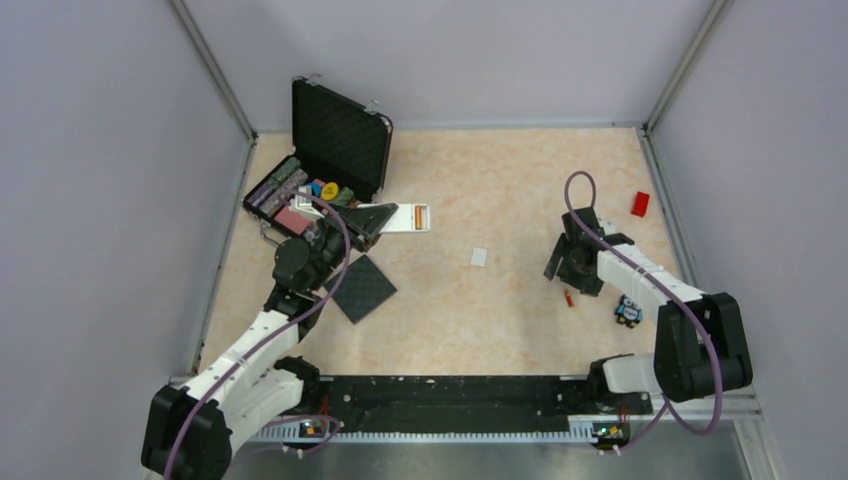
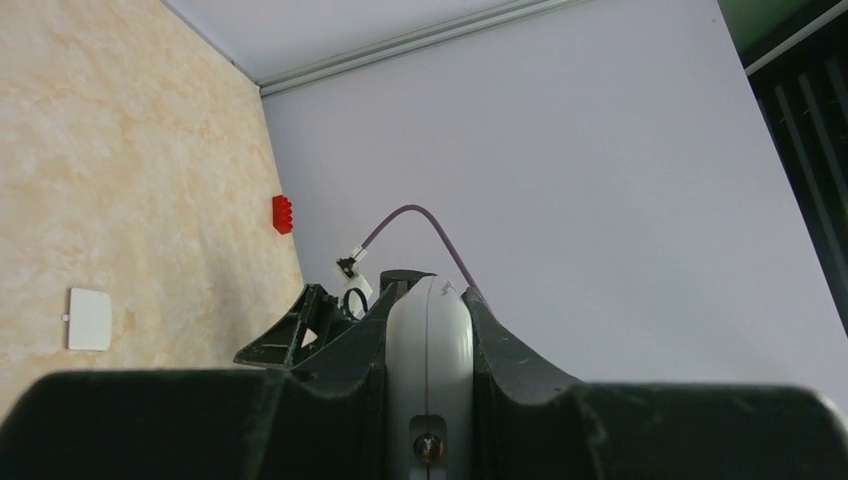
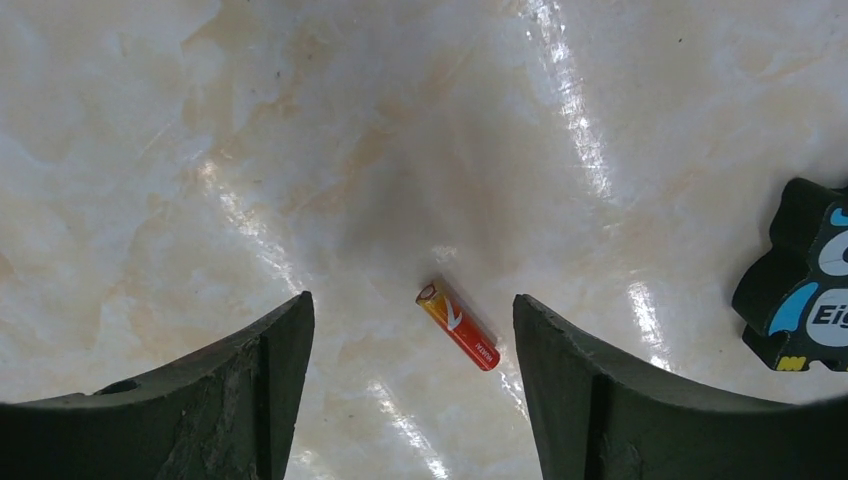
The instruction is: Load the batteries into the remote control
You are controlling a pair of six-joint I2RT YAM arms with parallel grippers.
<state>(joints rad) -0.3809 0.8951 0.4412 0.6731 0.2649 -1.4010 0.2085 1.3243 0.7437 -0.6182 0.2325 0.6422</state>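
Observation:
My left gripper (image 1: 383, 219) is shut on the white remote control (image 1: 408, 218) and holds it near the open case. An orange-red strip (image 1: 418, 215), apparently a battery, shows in the remote's right end. In the left wrist view the remote (image 2: 430, 350) stands edge-on between the fingers of my left gripper (image 2: 432, 292). A second orange-red battery (image 1: 568, 297) lies on the table. My right gripper (image 1: 566, 268) is open just above it. In the right wrist view the battery (image 3: 458, 326) lies diagonally between the tips of my right gripper (image 3: 410, 310), nearer the right finger and touching neither.
An open black case (image 1: 338, 138) with small items stands at the back left. A black square pad (image 1: 362, 288) lies beside the left arm. A small white cover (image 1: 479, 257) lies mid-table. A red block (image 1: 640, 204) sits far right. A black penguin-shaped piece (image 1: 628, 313) lies near the right arm, also seen in the right wrist view (image 3: 800, 280).

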